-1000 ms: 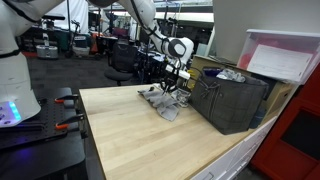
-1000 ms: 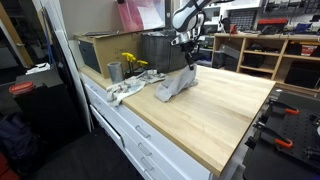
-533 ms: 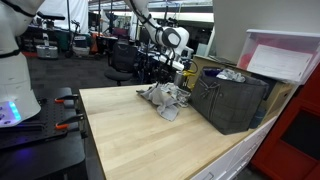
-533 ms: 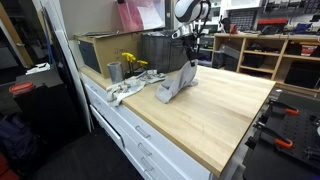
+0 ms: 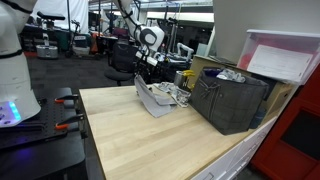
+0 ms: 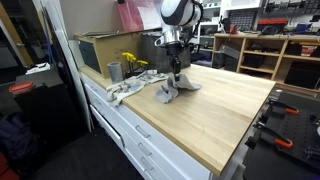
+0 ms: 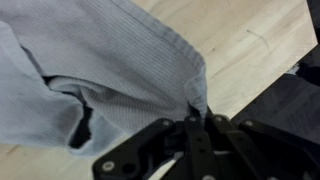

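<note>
A grey ribbed cloth point(image 5: 156, 99) lies bunched on the wooden table point(image 5: 140, 145), with one corner lifted. My gripper point(image 5: 151, 72) is shut on that corner and holds it above the rest of the fabric. In an exterior view the cloth point(image 6: 172, 90) hangs from the gripper point(image 6: 173, 68) down to the tabletop point(image 6: 235, 105). In the wrist view the cloth point(image 7: 110, 65) fills the upper left, and its hemmed edge is pinched between the closed black fingertips of the gripper point(image 7: 197, 113).
A dark fabric bin point(image 5: 232, 100) holding items stands beside the cloth, near the table's far side. A cardboard box point(image 6: 100, 50), a metal can point(image 6: 114, 71), a yellow item point(image 6: 131, 63) and a white rag point(image 6: 125, 91) sit at the table's end.
The gripper, still shut on the cloth, has moved away from the dark bin and dragged the cloth's corner over with it, folding the fabric.
</note>
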`<control>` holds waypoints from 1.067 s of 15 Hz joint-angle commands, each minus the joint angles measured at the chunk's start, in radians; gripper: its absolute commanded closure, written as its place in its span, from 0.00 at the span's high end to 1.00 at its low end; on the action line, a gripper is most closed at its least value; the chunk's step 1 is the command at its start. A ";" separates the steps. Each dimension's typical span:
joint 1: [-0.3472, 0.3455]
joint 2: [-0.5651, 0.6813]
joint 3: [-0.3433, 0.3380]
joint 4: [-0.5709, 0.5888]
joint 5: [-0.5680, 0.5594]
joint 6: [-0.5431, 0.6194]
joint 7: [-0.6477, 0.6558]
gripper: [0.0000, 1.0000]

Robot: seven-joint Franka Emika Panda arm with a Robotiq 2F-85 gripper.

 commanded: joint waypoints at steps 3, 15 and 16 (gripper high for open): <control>0.035 -0.111 0.048 -0.148 0.039 0.040 -0.059 0.29; -0.086 -0.158 -0.138 -0.232 0.030 0.177 -0.021 1.00; -0.092 -0.135 -0.151 -0.220 0.029 0.201 0.008 1.00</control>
